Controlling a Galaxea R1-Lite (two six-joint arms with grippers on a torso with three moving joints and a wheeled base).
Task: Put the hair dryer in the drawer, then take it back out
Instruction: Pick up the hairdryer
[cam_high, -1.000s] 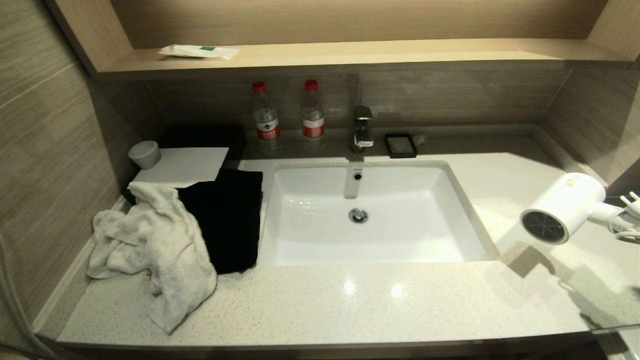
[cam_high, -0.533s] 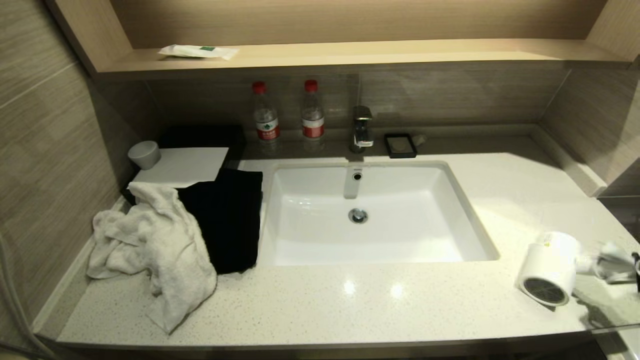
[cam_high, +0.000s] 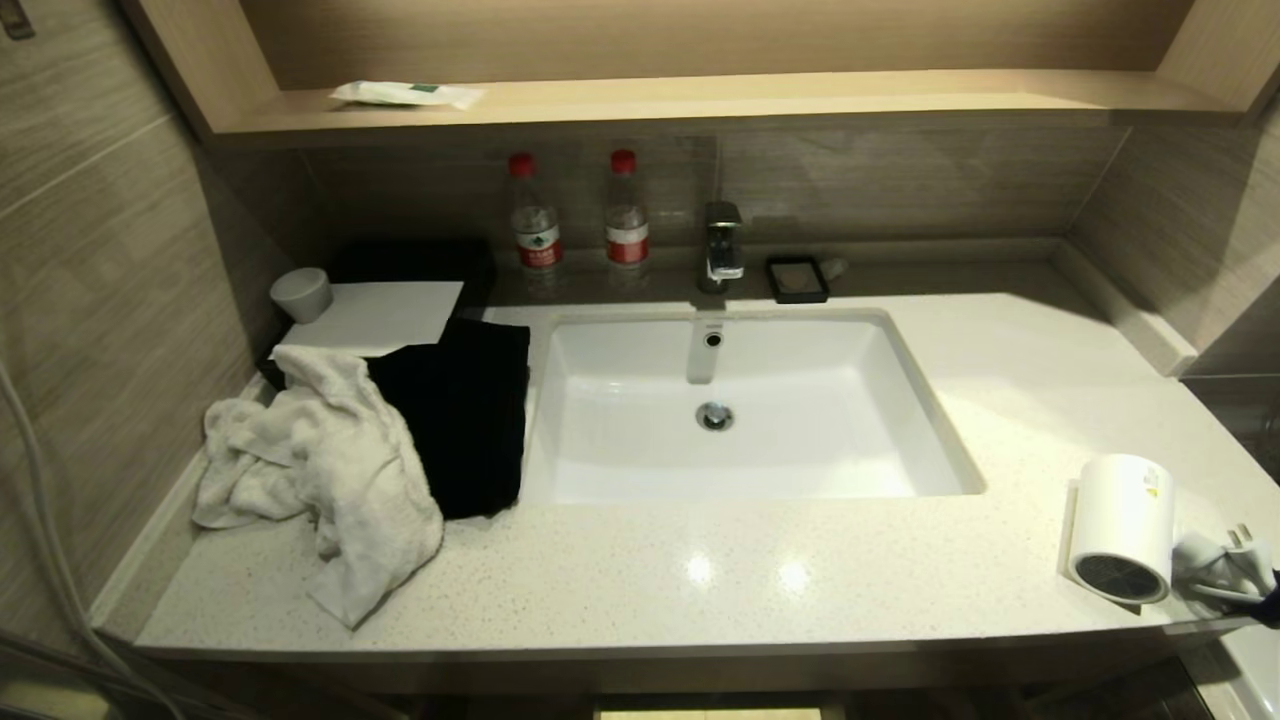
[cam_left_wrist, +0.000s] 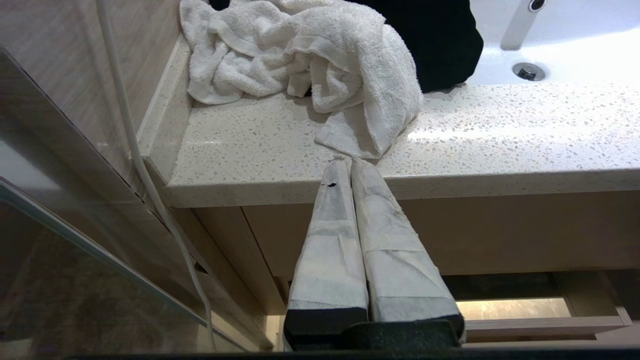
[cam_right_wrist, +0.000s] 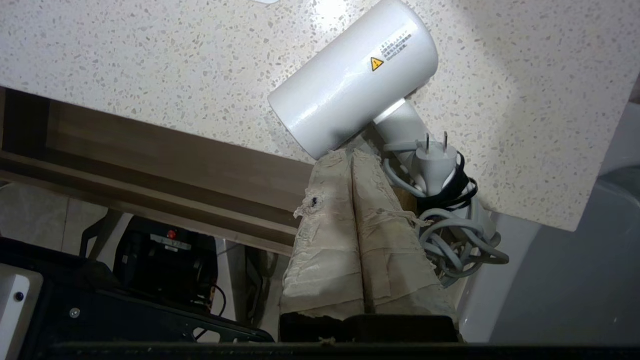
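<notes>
The right gripper (cam_right_wrist: 351, 152) is seen with its two taped fingers (cam_right_wrist: 325, 220) pressed flat together, fully closed, nothing caught between them; the tips are placed just beside the hair dryer (cam_right_wrist: 352, 75), at the near end of its barrel, and whether they touch it cannot be told; the dryer itself is laid on its side on the speckled countertop (cam_high: 720, 580), at the front right corner, its grey mesh grille (cam_high: 1118, 575) turned toward the counter's front edge; its handle is pointed rightward, with the plug (cam_right_wrist: 434, 157) and the coiled white cord (cam_right_wrist: 460, 240) bunched against it and spilling over the counter's edge. Further left, the white sink basin (cam_high: 740, 410) is set into the counter, with the faucet (cam_high: 722, 245) behind it; two red-capped water bottles (cam_high: 535, 220) are stood against the back wall; a crumpled white towel (cam_high: 330, 480) and a black cloth (cam_high: 465, 420) are heaped at the left end. The left gripper (cam_left_wrist: 347, 162) is held below the counter's front edge near that towel, fingers closed and empty. Under the counter, a light-wood drawer (cam_left_wrist: 520, 317) is glimpsed.
</notes>
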